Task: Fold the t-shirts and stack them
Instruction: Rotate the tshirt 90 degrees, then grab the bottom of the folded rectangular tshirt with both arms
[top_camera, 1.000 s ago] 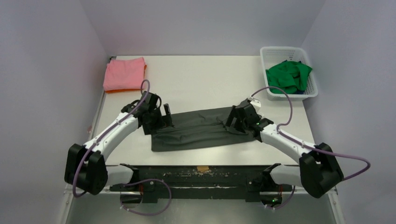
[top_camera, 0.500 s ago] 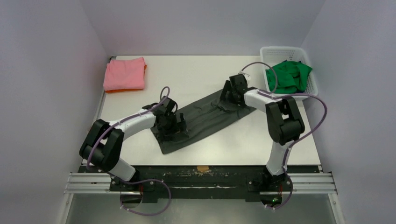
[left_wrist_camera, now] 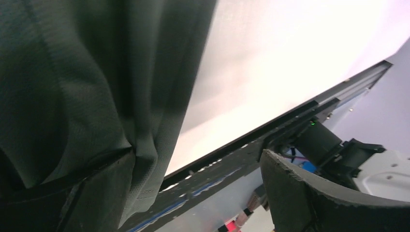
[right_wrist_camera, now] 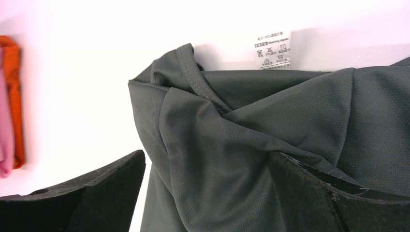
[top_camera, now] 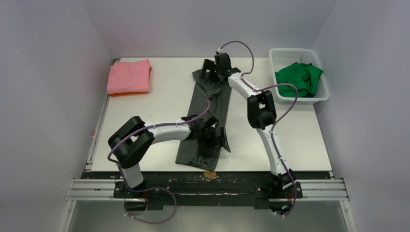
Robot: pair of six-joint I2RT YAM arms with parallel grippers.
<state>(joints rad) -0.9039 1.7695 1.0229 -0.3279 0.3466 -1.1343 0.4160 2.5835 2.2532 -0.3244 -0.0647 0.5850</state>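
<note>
The dark grey t-shirt (top_camera: 207,111) lies as a long narrow strip running from the far middle of the table to its near edge. My left gripper (top_camera: 212,137) is at the strip's near end; in the left wrist view its jaws (left_wrist_camera: 196,159) stand wide apart, with grey cloth (left_wrist_camera: 72,87) draped over the left finger. My right gripper (top_camera: 215,72) is at the far collar end, its jaws (right_wrist_camera: 208,159) wide apart over bunched cloth (right_wrist_camera: 227,145). A pink shirt (top_camera: 128,76) lies folded on an orange shirt (top_camera: 126,94) at the far left. The green shirt (top_camera: 298,79) is crumpled in the basket.
The white lattice basket (top_camera: 290,50) stands at the far right corner. A white care label (right_wrist_camera: 272,50) sticks out at the grey shirt's collar. The black rail (top_camera: 208,186) runs along the table's near edge, also in the left wrist view (left_wrist_camera: 270,133). Walls close in on three sides.
The grey shirt has swung from lying crosswise to lying lengthwise. My right gripper moved to the far middle with one end, and my left gripper moved right and nearer with the other.
</note>
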